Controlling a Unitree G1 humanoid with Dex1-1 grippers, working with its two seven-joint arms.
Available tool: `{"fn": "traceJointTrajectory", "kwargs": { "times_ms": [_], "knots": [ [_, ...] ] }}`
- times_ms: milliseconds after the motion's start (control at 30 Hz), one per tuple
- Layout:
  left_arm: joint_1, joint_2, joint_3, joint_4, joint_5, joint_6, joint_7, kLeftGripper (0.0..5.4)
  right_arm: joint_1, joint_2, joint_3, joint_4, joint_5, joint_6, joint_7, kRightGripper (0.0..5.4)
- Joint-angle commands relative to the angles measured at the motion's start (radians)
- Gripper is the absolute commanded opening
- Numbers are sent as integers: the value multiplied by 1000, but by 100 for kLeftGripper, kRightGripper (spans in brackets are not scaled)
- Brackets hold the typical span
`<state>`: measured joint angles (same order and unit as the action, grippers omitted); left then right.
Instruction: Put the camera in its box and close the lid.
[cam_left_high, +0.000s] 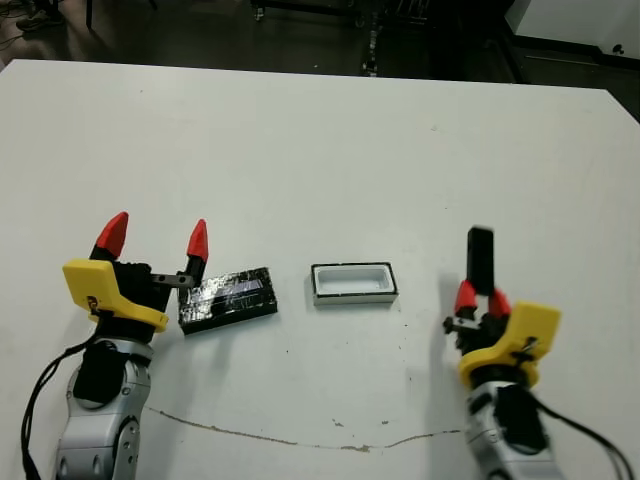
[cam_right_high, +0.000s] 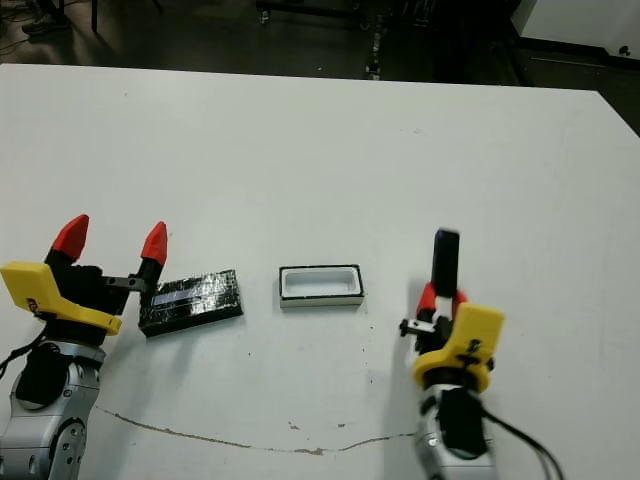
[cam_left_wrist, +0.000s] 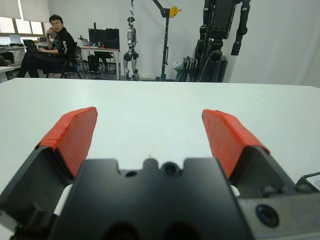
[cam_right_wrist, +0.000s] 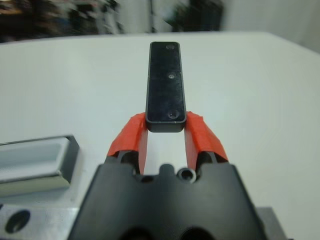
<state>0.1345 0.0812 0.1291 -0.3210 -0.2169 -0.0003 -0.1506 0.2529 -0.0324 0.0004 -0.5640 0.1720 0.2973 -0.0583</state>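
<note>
Table (cam_left_high: 300, 150) white, scuffed; left fingers (cam_left_high: 198, 241) apart, right fingers (cam_right_wrist: 199, 135) clamping camera (cam_right_wrist: 165, 85).

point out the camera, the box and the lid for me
camera (cam_right_wrist: 165, 85), right wrist view, middle of its black face, held between the right gripper's fingers
box (cam_left_high: 353, 281), left eye view, on its white inside floor
lid (cam_left_high: 228, 297), left eye view, middle of its glossy top

The open white-lined box (cam_left_high: 354, 283) is sitting uncovered; the glossy lid (cam_left_high: 228, 298) is lying left of it, the camera (cam_left_high: 481, 259) held in the air to its right.
</note>
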Motion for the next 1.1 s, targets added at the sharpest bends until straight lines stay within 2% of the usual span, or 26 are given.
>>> {"fn": "traceJointTrajectory", "kwargs": {
  "times_ms": [33, 67, 200, 267, 433, 567, 733, 900, 1033, 1100],
  "knots": [
    [10, 3, -4, 4, 3, 2, -1, 540, -71, -101, -94, -33, 109, 49, 122, 164],
    [10, 3, -4, 4, 3, 2, -1, 540, -71, -101, -94, -33, 109, 49, 122, 164],
    [11, 2, -7, -3, 5, 10, 4, 540, -232, -274, -224, -12, 316, 203, 283, 164],
    [10, -1, -6, -1, -5, 8, 0, 540, -304, -342, -257, 24, 381, 269, 338, 164],
    [8, -1, -8, 6, -4, 1, -2, 540, -481, -504, -249, 155, 465, 412, 480, 164],
    [8, -2, -11, 0, -2, 7, 3, 540, -587, -600, -188, 263, 474, 476, 619, 164],
    [8, 3, -13, 2, -4, 1, -4, 540, -686, -658, -95, 382, 454, 490, 783, 164],
    [5, 2, -13, 6, 2, -6, -1, 540, -760, -690, 10, 476, 388, 429, 952, 164],
    [5, 2, -12, 3, 2, -1, 3, 540, -814, -694, 69, 529, 352, 443, 1035, 164],
    [5, 2, -11, 2, -2, 0, 2, 540, -834, -696, 95, 551, 327, 428, 1074, 164]
  ]
}}
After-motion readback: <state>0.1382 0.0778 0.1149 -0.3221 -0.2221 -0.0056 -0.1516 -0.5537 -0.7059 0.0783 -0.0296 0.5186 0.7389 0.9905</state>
